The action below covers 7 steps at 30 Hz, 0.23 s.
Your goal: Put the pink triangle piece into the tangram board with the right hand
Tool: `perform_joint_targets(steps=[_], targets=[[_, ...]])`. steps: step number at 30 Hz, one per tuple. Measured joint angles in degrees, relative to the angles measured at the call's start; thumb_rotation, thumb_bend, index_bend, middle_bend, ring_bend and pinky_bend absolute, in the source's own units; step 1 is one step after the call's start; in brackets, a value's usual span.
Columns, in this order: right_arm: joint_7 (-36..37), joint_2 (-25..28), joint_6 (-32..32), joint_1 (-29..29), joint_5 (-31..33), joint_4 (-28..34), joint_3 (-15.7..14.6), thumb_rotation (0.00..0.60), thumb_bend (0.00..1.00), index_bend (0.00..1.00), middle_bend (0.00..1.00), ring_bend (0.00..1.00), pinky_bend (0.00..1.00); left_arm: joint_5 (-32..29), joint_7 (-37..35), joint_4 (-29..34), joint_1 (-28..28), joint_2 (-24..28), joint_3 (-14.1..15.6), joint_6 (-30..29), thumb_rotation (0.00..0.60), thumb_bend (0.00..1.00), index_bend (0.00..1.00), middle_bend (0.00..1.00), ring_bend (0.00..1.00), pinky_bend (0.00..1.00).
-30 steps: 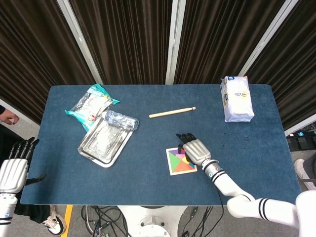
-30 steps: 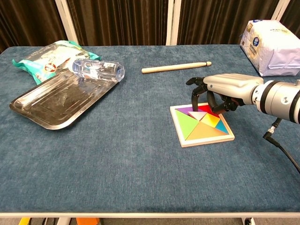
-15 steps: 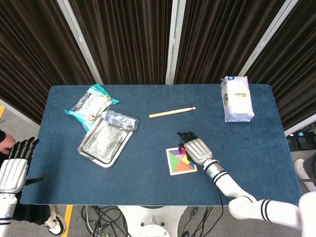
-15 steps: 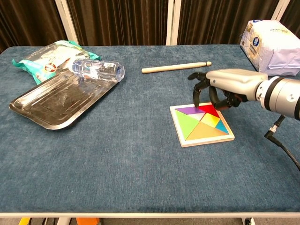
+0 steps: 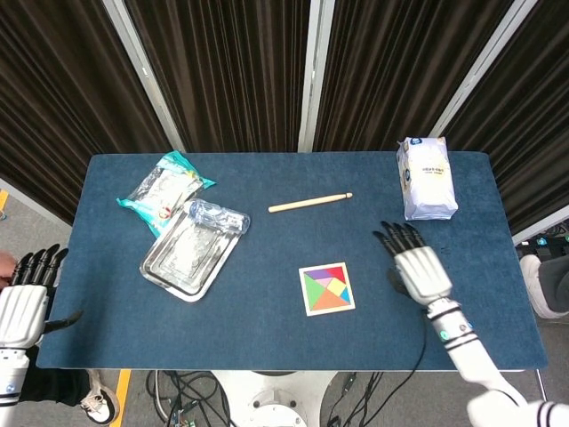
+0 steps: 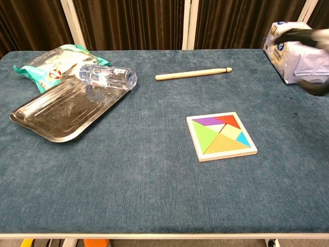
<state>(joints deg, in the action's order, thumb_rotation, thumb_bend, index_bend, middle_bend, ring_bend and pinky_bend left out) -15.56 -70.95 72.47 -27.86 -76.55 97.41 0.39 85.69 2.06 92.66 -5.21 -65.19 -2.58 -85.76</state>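
Observation:
The tangram board [image 5: 326, 288] [image 6: 221, 136] lies flat on the blue table, right of the middle, filled with coloured pieces. The pink triangle piece [image 6: 216, 127] sits in the board among the others, below the purple piece. My right hand [image 5: 416, 269] hovers to the right of the board, fingers spread, holding nothing; in the chest view only its blurred dark fingers [image 6: 303, 37] show at the top right. My left hand [image 5: 25, 302] hangs off the table's left edge, fingers apart and empty.
A wooden stick [image 5: 309, 203] lies behind the board. A metal tray [image 5: 191, 250] with a clear plastic bottle [image 5: 216, 216] at its far end and a snack packet [image 5: 163, 189] sit at the left. A white bag [image 5: 426, 177] stands at the back right.
My right hand lifted off the board and moved right and up, away from it, opening its fingers. The pink triangle stays in the board. The left hand has not moved.

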Motion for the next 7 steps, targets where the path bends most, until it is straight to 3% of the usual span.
perform_joint_targets(steps=[7], targets=[[0.3,4.6,12.9,13.3,-2.2,1.6,-5.1,0.600,0.00,0.00,0.00,0.00,0.00,0.2,1.2,1.3,0.2,0.7,0.0,-0.4,0.600,0.00,0.04,0.00,0.00,0.00]])
